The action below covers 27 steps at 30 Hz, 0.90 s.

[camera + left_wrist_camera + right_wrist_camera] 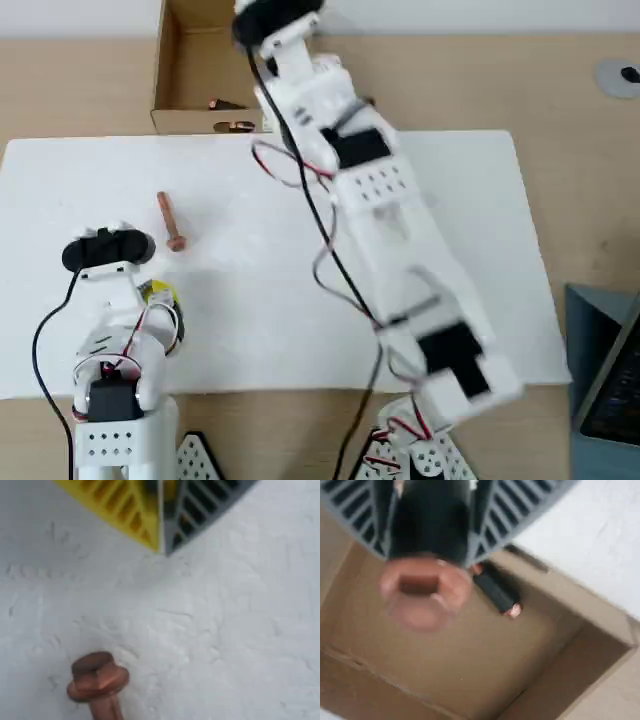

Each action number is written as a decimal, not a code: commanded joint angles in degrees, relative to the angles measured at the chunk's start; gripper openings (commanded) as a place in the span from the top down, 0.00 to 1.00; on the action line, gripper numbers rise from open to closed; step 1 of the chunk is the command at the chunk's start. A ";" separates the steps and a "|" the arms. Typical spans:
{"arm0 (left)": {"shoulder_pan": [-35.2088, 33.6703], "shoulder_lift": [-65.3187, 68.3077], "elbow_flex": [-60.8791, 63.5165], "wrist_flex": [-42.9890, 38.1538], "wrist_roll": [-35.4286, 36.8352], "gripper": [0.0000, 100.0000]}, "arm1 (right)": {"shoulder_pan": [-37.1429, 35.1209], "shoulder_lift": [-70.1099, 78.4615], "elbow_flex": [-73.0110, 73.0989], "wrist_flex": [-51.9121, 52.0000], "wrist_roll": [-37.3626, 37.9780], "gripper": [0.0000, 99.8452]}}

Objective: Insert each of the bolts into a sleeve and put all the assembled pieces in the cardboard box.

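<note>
The right arm stretches across the white mat [250, 310] to the cardboard box [165, 70] at the far edge of the table [580, 150]; its right gripper [427, 550] hangs over the open box, jaws clamped on a black sleeve [432, 525] with a copper bolt head [422, 587] showing at its lower end. Below it, on the box floor near a wall, lies another assembled piece [496, 591], dark with copper at both ends. Nearer me, the left arm sits low over the mat; the left gripper [162, 545] has its yellow and grey jaws pressed together at the tips, with nothing between them. A loose bolt [171, 221] lies flat on the mat just beyond that gripper, apart from it; its flanged head [97, 680] points towards the jaws.
</note>
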 commanded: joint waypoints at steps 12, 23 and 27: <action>-1.14 -0.48 -0.44 -0.97 2.02 1.00 | 3.65 39.60 -46.46 -1.85 16.88 0.99; -1.14 -0.48 -0.44 -0.97 2.02 1.00 | 4.00 52.97 -62.46 4.13 25.93 0.90; -1.14 -0.48 -0.44 -0.97 2.02 1.00 | 4.18 53.76 -65.19 7.12 25.93 0.85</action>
